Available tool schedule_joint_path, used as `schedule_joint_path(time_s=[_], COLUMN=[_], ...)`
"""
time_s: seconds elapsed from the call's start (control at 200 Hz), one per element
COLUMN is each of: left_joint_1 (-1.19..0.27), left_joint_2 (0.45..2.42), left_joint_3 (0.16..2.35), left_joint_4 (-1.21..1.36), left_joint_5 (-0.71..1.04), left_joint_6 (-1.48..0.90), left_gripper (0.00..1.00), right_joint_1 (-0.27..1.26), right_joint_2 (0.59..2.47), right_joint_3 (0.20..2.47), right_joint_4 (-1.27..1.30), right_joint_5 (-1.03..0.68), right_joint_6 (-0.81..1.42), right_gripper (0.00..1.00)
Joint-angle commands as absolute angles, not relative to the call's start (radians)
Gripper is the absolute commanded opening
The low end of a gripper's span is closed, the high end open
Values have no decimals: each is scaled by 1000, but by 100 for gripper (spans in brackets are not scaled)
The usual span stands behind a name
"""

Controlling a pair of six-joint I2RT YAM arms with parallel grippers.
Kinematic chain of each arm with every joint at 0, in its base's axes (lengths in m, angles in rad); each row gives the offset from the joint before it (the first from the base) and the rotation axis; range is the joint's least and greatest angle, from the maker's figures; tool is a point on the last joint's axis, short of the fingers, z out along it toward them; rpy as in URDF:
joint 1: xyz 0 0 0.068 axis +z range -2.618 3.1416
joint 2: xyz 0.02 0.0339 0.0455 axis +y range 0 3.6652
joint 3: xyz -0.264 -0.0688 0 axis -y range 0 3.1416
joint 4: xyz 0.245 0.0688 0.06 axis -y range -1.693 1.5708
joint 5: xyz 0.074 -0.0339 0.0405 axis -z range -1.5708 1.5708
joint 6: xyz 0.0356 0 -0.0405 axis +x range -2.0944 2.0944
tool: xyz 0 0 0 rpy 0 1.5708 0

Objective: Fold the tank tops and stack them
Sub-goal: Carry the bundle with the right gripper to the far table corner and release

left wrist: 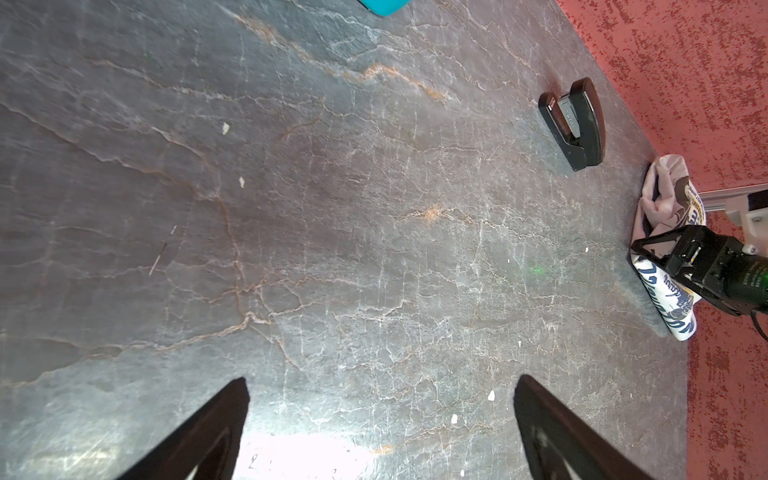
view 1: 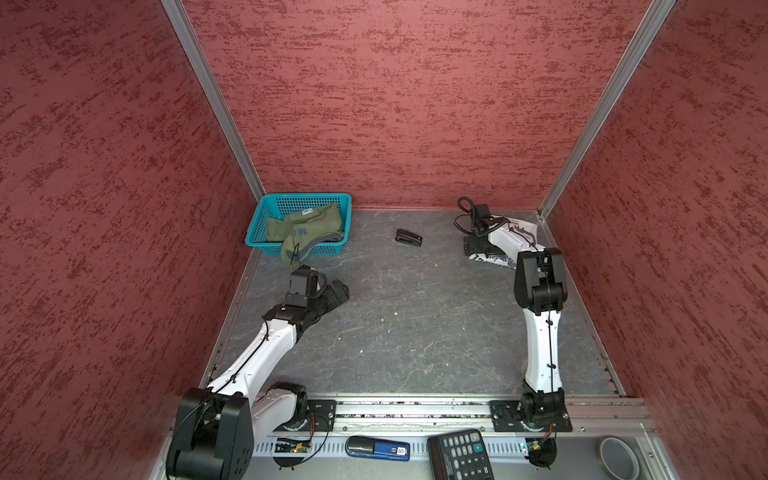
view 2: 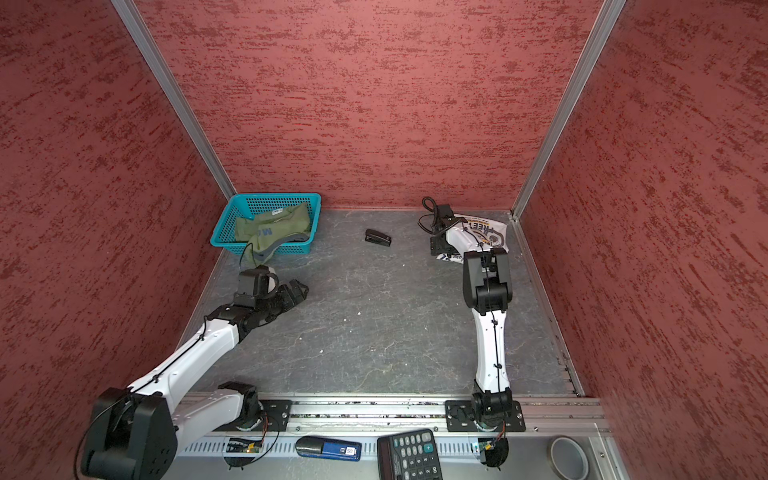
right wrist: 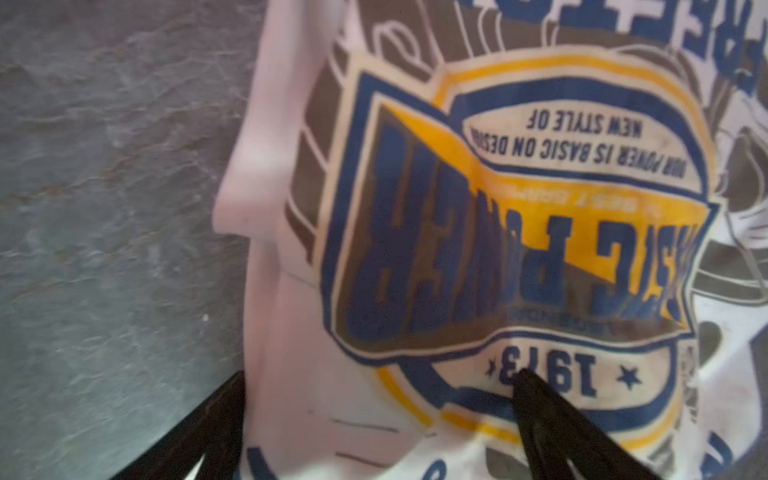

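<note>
**Desk:** First item?

**Operator:** One white tank top point(view 2: 488, 235), far right corner of the bench point(view 1: 415, 332), bunched, emblem up. It looks soft, light and limp, so I judge it will sag from any single pinch. My right hand point(right wrist: 380, 374) hangs over it, fingers spread, one above the emblem's lower rim and one at the cloth's side edge. It grips nothing. Whether it touches the cloth I cannot tell.

**Desk:** Where to take hold?

**Operator:** At a hem or a shoulder strap, I'd say, two corners together and not the printed middle.

**Desk:** Second item?

**Operator:** One olive tank top point(view 1: 307, 228), crumpled in the teal basket point(view 1: 305, 195) at the far left corner, with one fold spilling over the near rim. It should handle the same way. My left hand point(left wrist: 382, 378) is spread and empty, above bare bench just near of the basket.

**Desk:** Surface?

**Operator:** Dark slate-look sheet, flat, with some glare and a few pale crumbs. I expect cloth to slide on it.

**Desk:** Room?

**Operator:** Enclosed by red textured walls on three sides, tight at both corners. One black stapler point(view 1: 408, 237) lies near the far edge, between the garments.
</note>
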State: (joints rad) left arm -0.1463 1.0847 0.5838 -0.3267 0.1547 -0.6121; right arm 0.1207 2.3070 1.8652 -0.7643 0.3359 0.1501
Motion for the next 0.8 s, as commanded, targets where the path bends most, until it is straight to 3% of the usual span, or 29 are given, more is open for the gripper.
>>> schedule_joint_path(time_s=[0.0, 0.316, 0.541, 0.791], left_joint_1=[-134, -132, -132, -114], left_joint_2=[1086, 1183, 1301, 1448], left_joint_3=[614, 723, 896, 1217], left_joint_4=[-337, -362, -456, -653], left_joint_5=[147, 160, 83, -137], left_joint_6=[-592, -577, -570, -504], left_gripper=[100, 100, 100, 100], right_joint_1=[114, 39, 42, 56], right_joint_2=[2280, 2168, 2032, 1656], right_joint_3=[1845, 1720, 1664, 1364], right_joint_4=[-812, -796, -760, -599], right_joint_5=[429, 417, 240, -46], right_joint_6=[170, 225, 225, 294], right_gripper=[99, 99, 99, 99])
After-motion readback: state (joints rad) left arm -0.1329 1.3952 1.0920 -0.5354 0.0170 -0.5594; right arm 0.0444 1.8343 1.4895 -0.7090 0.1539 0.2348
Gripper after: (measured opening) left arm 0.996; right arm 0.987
